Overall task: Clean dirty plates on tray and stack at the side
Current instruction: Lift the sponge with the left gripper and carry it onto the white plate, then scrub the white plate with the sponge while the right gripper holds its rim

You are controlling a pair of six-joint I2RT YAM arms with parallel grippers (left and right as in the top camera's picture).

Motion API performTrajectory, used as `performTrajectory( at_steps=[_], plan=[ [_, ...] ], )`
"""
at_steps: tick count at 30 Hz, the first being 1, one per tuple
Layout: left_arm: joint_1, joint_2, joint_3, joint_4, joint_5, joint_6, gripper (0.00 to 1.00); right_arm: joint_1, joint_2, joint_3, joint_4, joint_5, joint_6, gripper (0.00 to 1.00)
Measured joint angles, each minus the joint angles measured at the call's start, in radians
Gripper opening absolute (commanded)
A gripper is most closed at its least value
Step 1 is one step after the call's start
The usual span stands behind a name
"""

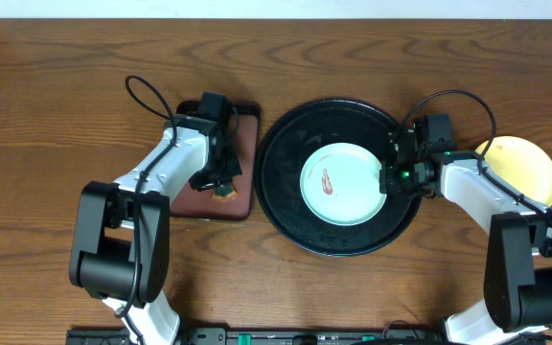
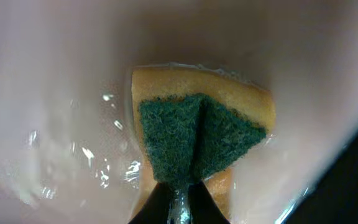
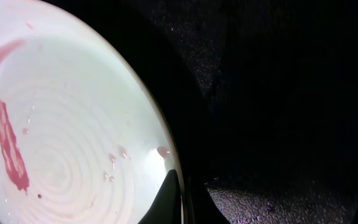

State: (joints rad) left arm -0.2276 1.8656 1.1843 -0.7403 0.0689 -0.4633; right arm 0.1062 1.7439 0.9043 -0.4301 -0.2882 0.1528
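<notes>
A pale mint-blue plate [image 1: 343,183] with a red-brown smear lies in the middle of the big black round tray [image 1: 286,153]. My right gripper [image 1: 391,179] is shut on this plate's right rim; the right wrist view shows the plate [image 3: 67,143] with one finger over the rim [image 3: 178,205]. A pale yellow plate [image 1: 523,165] lies on the wood at the right. My left gripper [image 1: 223,184] is shut on a yellow sponge with a green scouring face [image 2: 197,140], pressed down on the reddish-brown tray [image 1: 242,163]. The third plate is out of view.
The small rectangular reddish-brown tray sits left of the black tray, and its wet surface [image 2: 55,124] fills the left wrist view. Brown wood tabletop [image 1: 56,125] lies around both trays. A dark rail runs along the front edge.
</notes>
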Motion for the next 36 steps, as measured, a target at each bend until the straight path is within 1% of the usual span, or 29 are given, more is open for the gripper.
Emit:
performTrajectory(
  at_steps=[2, 6, 8, 10, 12, 16, 20, 24, 31, 36],
  plan=[
    [0.0, 0.003, 0.027, -0.07, 0.0, 0.02, 0.08, 0.0, 0.0, 0.0, 0.0, 0.0, 0.0, 0.01],
    [-0.004, 0.017, 0.165, -0.229, 0.01, 0.047, 0.07, 0.0, 0.0, 0.0, 0.0, 0.0, 0.0, 0.01],
    [-0.01, 0.018, 0.256, -0.275, 0.028, 0.06, 0.07, 0.0, 0.0, 0.0, 0.0, 0.0, -0.002, 0.01],
    [-0.028, 0.018, 0.342, -0.29, 0.06, 0.069, 0.08, 0.0, 0.0, 0.0, 0.0, -0.001, -0.004, 0.01],
    [-0.058, 0.018, 0.392, -0.262, 0.1, 0.071, 0.08, 0.0, 0.0, 0.0, 0.0, -0.001, -0.004, 0.01],
    [-0.148, 0.018, 0.406, -0.173, 0.159, 0.057, 0.08, 0.0, 0.0, 0.0, -0.001, -0.001, -0.004, 0.01],
    [-0.257, 0.024, 0.404, -0.073, 0.185, 0.006, 0.08, 0.0, 0.0, 0.0, -0.003, -0.001, -0.004, 0.01],
    [-0.353, 0.067, 0.404, 0.009, 0.2, -0.048, 0.07, 0.0, 0.0, 0.0, -0.014, -0.005, -0.005, 0.01],
    [-0.438, 0.211, 0.399, 0.092, 0.231, -0.115, 0.08, 0.0, 0.0, 0.004, -0.027, -0.008, -0.021, 0.01],
    [-0.462, 0.29, 0.391, 0.186, 0.334, -0.149, 0.08, 0.0, 0.0, 0.005, -0.037, -0.011, -0.026, 0.01]
  ],
)
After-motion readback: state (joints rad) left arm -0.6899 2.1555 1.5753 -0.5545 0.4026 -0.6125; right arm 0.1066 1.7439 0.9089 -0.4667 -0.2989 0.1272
